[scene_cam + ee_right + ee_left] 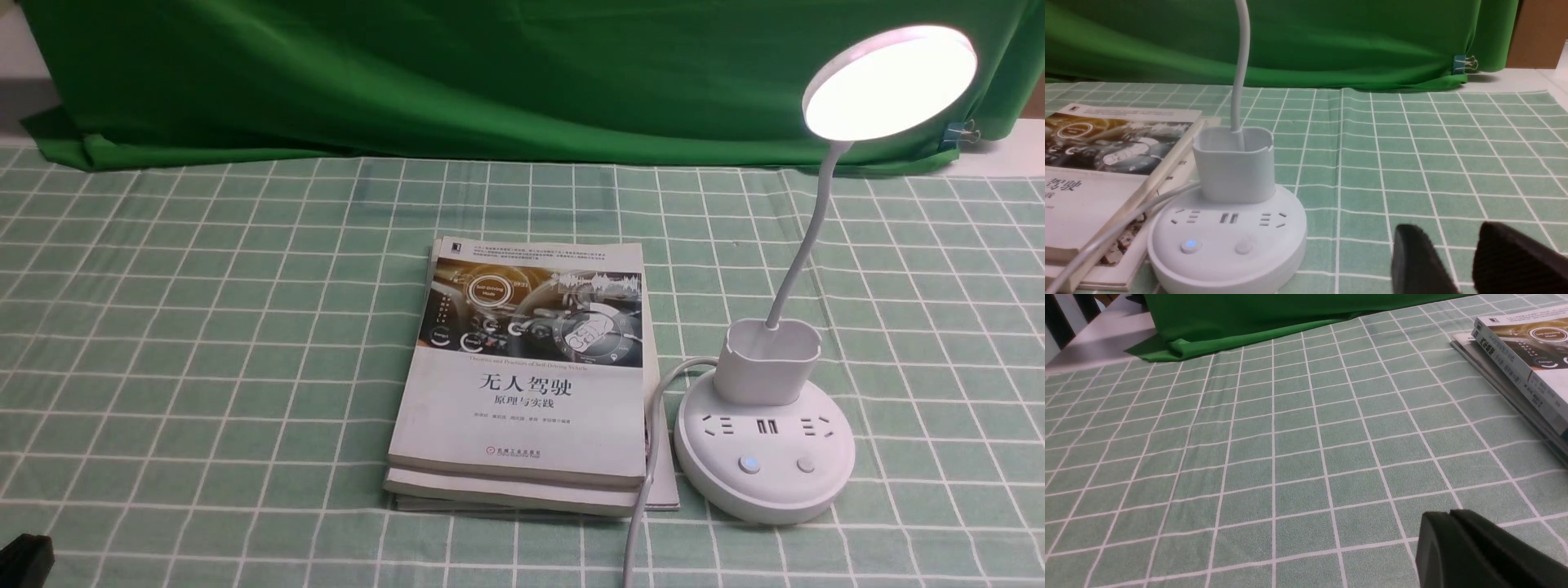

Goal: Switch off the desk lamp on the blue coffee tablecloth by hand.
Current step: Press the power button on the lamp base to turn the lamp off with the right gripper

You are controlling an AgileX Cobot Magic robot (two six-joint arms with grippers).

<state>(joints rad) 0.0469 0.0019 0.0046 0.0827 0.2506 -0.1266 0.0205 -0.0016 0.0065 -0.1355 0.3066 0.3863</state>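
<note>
Lamp (pixel 767 367) lit, 3 o'clock of books (pixel 522 384) on checked cloth (pixel 204 327). Right gripper (pixel 1449 234) jaws apart; left gripper (pixel 1447 518) jaws together.

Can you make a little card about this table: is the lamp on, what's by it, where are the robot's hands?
Lamp: the desk lamp, head glowing, so on
Buttons: two on its base; left button lit blue, right button unlit
Beside lamp: stacked books
Underneath: checked tablecloth
Right gripper: open, near base, not touching
Left gripper: shut, far from lamp
</note>
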